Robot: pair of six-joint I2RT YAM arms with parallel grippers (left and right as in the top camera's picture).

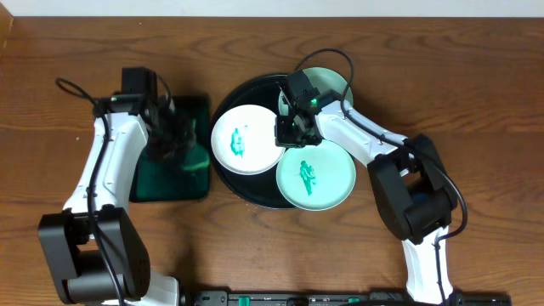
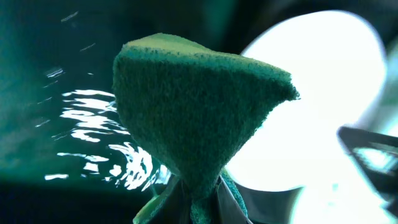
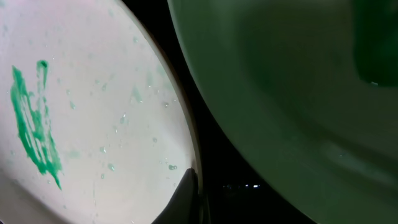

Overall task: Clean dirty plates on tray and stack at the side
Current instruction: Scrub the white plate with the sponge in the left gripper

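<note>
The black tray (image 1: 255, 197) holds a white plate (image 1: 240, 140) with a teal smear, a pale turquoise plate (image 1: 316, 176) with a smear, and a second turquoise plate (image 1: 330, 83) at the back, partly hidden by my right arm. My right gripper (image 1: 287, 133) is at the white plate's right rim. In the right wrist view one finger (image 3: 188, 194) lies on the white plate's (image 3: 93, 124) rim, beside a shadowed turquoise plate (image 3: 280, 93). My left gripper (image 1: 174, 136) is shut on a green sponge (image 2: 193, 118) and holds it near the white plate (image 2: 311, 124).
A rectangular dark green tray (image 1: 161, 183) lies left of the black tray, wet and glinting in the left wrist view (image 2: 74, 124). Brown wood tabletop (image 1: 476, 102) surrounds both trays. Cables trail from both arms.
</note>
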